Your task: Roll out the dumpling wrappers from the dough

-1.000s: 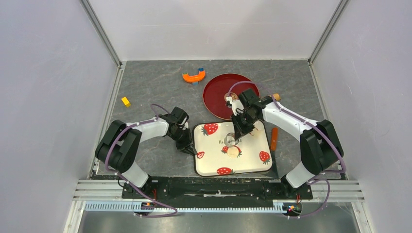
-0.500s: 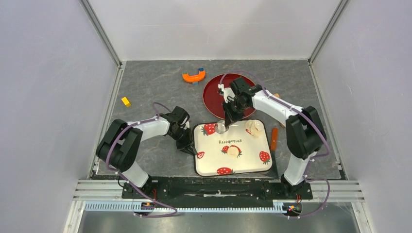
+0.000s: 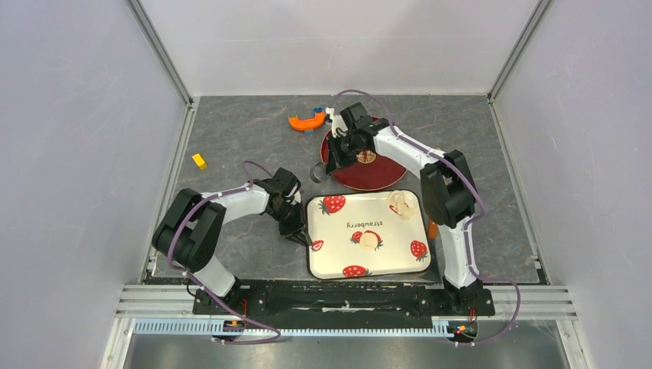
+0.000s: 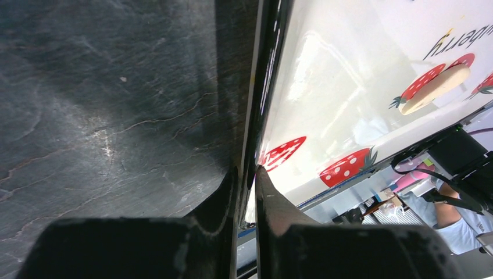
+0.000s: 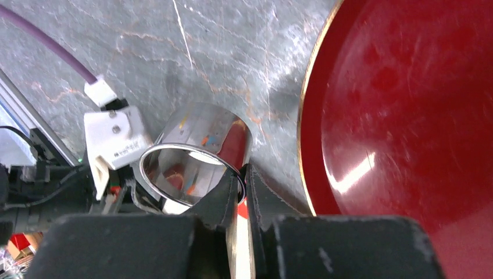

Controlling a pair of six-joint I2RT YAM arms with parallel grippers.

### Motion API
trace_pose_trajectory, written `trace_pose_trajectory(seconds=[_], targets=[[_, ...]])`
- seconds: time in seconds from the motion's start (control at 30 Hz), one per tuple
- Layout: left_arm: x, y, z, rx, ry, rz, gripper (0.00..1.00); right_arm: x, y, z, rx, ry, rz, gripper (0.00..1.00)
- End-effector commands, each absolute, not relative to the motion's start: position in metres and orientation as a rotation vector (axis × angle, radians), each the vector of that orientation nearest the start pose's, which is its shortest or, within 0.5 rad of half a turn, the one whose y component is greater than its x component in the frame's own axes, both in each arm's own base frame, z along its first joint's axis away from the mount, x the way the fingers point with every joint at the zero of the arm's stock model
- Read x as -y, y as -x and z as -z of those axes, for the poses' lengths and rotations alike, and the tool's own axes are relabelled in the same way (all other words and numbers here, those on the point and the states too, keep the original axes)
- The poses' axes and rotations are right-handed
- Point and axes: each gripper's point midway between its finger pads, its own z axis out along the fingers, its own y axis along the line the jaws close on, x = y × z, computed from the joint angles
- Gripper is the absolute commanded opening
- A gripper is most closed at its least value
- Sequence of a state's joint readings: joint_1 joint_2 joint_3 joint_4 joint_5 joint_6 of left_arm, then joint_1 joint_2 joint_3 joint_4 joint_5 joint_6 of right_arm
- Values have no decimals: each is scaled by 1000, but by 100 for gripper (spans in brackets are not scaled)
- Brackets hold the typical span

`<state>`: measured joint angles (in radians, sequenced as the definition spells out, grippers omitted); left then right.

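A white strawberry tray (image 3: 384,257) holds a small pale dough round (image 3: 370,240), which also shows in the left wrist view (image 4: 436,88). A thin, ragged pale wrapper (image 3: 400,204) lies at the tray's far right. My left gripper (image 3: 296,227) is shut on the tray's left rim (image 4: 264,104), one finger on each side of it. My right gripper (image 3: 324,165) is shut on the wall of a shiny metal ring cutter (image 5: 197,154), held just left of the red plate (image 5: 407,116) over the grey table.
The red plate (image 3: 369,165) sits behind the tray. An orange curved piece (image 3: 307,121) lies at the back and a yellow block (image 3: 199,161) at the left. An orange stick (image 3: 433,228) peeks out beside the tray's right edge, behind my right arm.
My right gripper has carried the metal ring from over the tray back and left, off the tray to the red plate's left edge. My left gripper has stayed on the tray rim.
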<state>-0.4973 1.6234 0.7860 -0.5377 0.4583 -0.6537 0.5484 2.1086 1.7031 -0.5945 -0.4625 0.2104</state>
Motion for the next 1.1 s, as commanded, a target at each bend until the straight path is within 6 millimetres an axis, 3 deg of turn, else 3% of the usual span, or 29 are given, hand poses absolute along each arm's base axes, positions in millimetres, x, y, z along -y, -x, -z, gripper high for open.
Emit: trace_pose_trajectory(seconds=[0.0,0.17,0.3,0.5,0.73,0.9,1.07], targets=[[180,-188,11,-3093,107,505,2,-360,-395,-97,-2516,603,-937,0],[180,-190,8,-3090,97,492,2,-377,-407,-84,-2520,592,-933,1],[178,-191,6,-3090,93,478,2,-378,-416,-81,-2517,564,-891,4],[178,-192,5,-3088,91,471,2,-382,-422,-91,-2483,559,-902,37],[178,-193,3,-3082,98,468,2,-379,-421,-114,-2439,569,-899,63],[178,-193,4,-3085,93,468,2,-356,-421,-136,-2401,560,-827,75],[179,-194,5,-3088,81,471,2,-306,-415,-136,-2428,513,-737,79]])
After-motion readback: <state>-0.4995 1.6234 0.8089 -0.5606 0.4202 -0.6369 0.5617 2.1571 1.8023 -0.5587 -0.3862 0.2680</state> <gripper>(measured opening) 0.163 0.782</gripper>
